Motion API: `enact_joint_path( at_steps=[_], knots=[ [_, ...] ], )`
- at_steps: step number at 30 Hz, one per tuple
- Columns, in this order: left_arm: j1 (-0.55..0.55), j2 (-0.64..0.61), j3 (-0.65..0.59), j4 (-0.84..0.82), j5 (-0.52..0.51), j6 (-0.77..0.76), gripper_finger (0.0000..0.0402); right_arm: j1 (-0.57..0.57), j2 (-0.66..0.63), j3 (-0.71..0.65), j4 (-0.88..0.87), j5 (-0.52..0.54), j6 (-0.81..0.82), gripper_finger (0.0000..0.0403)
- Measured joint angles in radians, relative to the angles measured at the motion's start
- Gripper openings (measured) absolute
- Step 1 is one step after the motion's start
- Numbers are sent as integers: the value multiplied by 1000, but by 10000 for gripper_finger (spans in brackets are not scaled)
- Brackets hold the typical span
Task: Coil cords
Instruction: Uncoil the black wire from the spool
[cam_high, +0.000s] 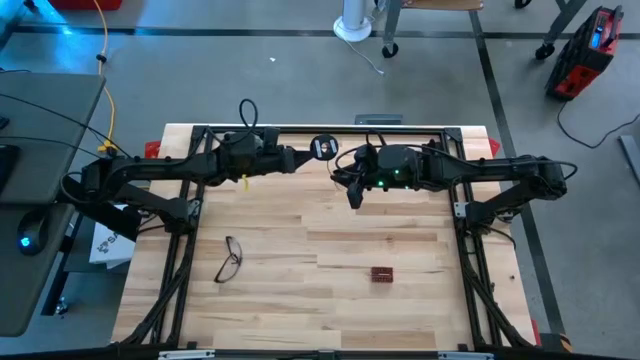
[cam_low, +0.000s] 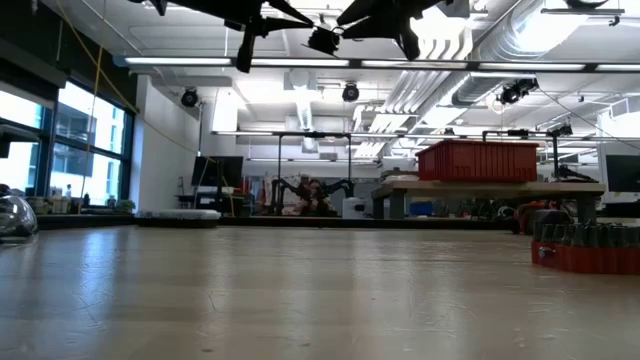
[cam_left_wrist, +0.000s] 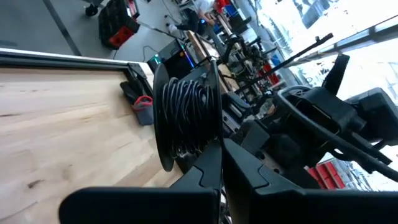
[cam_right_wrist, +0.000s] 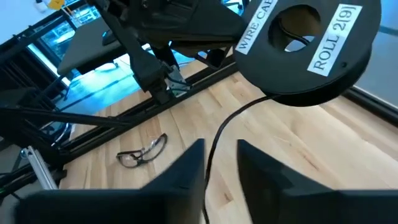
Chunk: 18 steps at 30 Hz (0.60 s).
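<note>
Reel (cam_high: 324, 148): I see it held up off the table at top centre of the high view, between my two arms.
Left gripper (cam_left_wrist: 221, 163): fingers together, clamped on the reel's rim.
Right gripper (cam_right_wrist: 219, 163): fingers a little apart; the wire (cam_right_wrist: 219, 134) runs down between them, though I cannot tell if they pinch it.
Done: many turns already sit on the reel.
Left: a loose tail of wire hangs free, so I judge more winding remains.

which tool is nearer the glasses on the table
Left. The left tool holds the reel up near the table's far edge, on the same side as the glasses. The right tool hangs past the middle, farther from them.
</note>
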Motion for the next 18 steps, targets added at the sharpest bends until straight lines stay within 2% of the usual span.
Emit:
enact_joint_path(
  at_steps=[3, 7, 12, 18],
  knots=[
    [-1, 0, 0, 3, 1, 0, 0, 0, 4, 0, 0, -1, 1, 42],
    [-5, 0, 0, 4, -3, 1, 0, 0, 5, 0, 3, -4, 12, 34],
    [-5, 0, 0, 4, -36, 15, 0, 0, 5, 0, 17, -5, 37, 47],
    [-5, 0, 0, 11, -39, 17, 0, 0, 6, 0, 11, 20, 38, 84]
  ],
)
